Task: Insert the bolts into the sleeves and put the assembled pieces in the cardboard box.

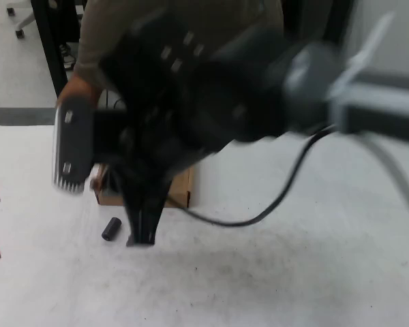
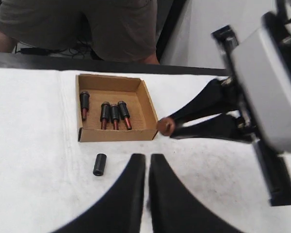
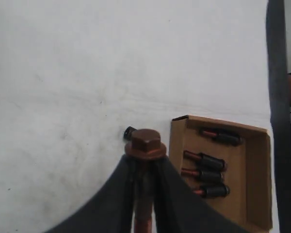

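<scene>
Copper hex bolt (image 3: 145, 144) clamped in the right gripper (image 3: 144, 162) near the cardboard box (image 2: 117, 134) (four assembled pieces (image 2: 105, 112) inside); loose black sleeve (image 2: 99, 164) lies just beside the box; left gripper (image 2: 147, 162) fingers closed together, empty

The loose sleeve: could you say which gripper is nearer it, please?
Right. The right gripper, holding a bolt, is well above the table; the left gripper seems farther back.

The cardboard box (image 2: 116, 135) sits near the table's (image 2: 34, 145) far edge, with four assembled pieces (image 2: 105, 114) in it. One sleeve (image 2: 99, 164) lies just beside the box, toward the near edge.
</scene>
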